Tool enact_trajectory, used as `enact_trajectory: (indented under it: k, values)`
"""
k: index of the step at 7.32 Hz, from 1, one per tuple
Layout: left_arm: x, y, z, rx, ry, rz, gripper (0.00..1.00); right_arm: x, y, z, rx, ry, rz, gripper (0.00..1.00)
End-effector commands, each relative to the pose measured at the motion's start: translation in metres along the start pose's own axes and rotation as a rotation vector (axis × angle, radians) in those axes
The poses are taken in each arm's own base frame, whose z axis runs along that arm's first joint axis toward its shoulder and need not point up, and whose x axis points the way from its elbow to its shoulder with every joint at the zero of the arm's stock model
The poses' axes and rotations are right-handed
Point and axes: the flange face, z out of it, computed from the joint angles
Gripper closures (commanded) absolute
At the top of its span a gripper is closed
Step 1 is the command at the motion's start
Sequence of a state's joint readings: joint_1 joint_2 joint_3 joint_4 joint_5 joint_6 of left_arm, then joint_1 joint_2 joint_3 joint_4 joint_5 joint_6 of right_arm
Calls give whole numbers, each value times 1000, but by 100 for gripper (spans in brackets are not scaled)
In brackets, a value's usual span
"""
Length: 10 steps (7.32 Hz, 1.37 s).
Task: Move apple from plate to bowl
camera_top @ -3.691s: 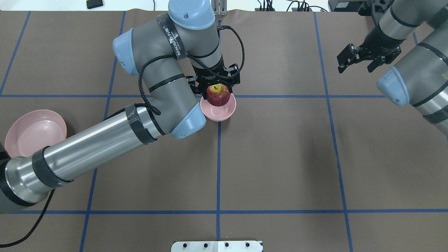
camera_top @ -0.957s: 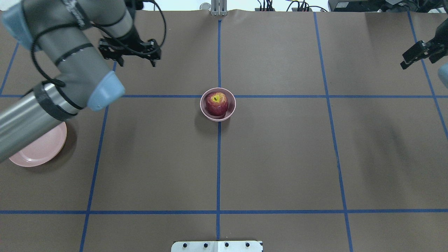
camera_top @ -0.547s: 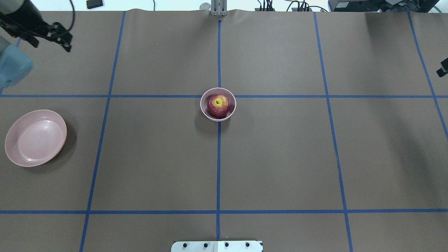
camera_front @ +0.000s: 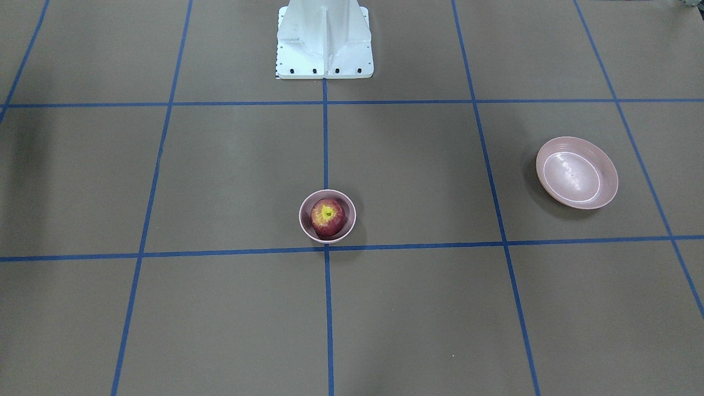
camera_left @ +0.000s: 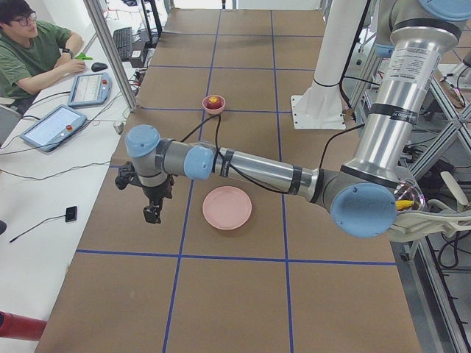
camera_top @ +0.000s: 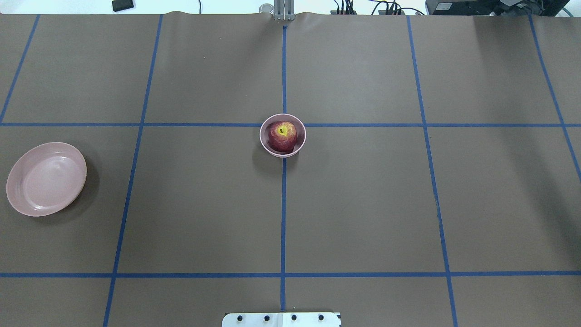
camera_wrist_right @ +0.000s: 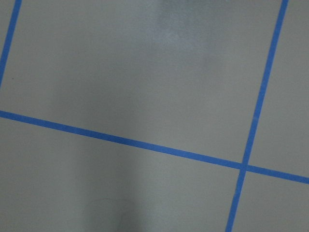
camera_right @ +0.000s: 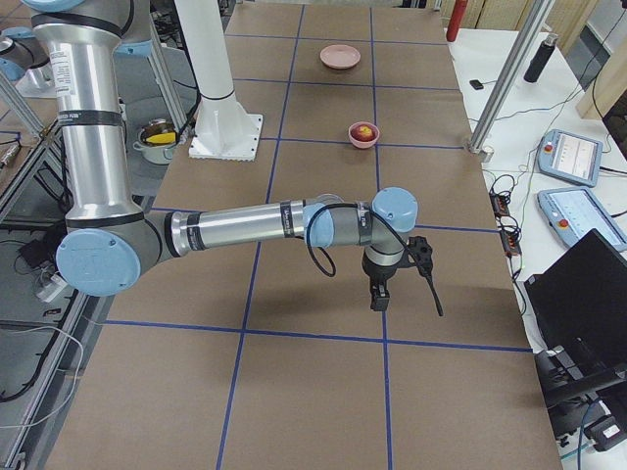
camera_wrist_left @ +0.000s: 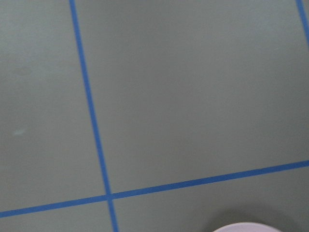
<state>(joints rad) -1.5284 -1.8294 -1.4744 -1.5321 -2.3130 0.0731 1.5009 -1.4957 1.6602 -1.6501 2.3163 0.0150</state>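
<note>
- The apple [camera_top: 282, 135] sits in the bowl [camera_top: 300, 143], well apart from the left end effector [camera_left: 150, 215] and right end effector [camera_right: 377, 300]; both stand wide open.
- Likely firm, smooth and easily bruised: grip across its widest middle.

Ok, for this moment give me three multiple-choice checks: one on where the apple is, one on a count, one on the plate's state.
1. The apple lies: A beside the bowl; B inside it; C behind it.
2. Pink dishes in view: A one; B three; C two.
3. The plate is: A empty; B overturned; C holding fruit.
Key: 1 B, the bowl's rim rings the apple; 2 C, just bowl and plate; 3 A, its inside is bare.
</note>
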Motion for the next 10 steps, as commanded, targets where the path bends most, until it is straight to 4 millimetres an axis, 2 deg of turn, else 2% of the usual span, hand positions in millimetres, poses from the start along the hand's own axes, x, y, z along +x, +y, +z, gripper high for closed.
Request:
enact_trajectory:
  k: [1, 2, 3, 5, 6, 8, 9, 10]
  values:
    - [-47, 36, 26, 9, -4, 2, 1, 14, 10, 0, -1, 3, 36, 0]
    - [-68, 71, 45, 62, -16, 39, 1, 17, 12, -2, 4, 3, 44, 0]
    - [-72, 79, 50, 73, -19, 34, 1, 18, 13, -1, 1, 3, 54, 0]
    - [-64, 75, 38, 98, -19, -28, 1, 26, 24, 8, -18, 4, 71, 0]
    - [-59, 83, 32, 102, -20, -26, 1, 31, 30, 13, -28, 4, 80, 0]
    - [-26, 101, -1, 54, -17, -61, 1, 32, 34, 16, -38, 4, 89, 0]
    - [-23, 115, -1, 44, -16, -68, 1, 34, 36, 16, -40, 4, 90, 0]
    - [-27, 120, 6, 32, -10, -76, 1, 34, 35, 16, -38, 4, 88, 0]
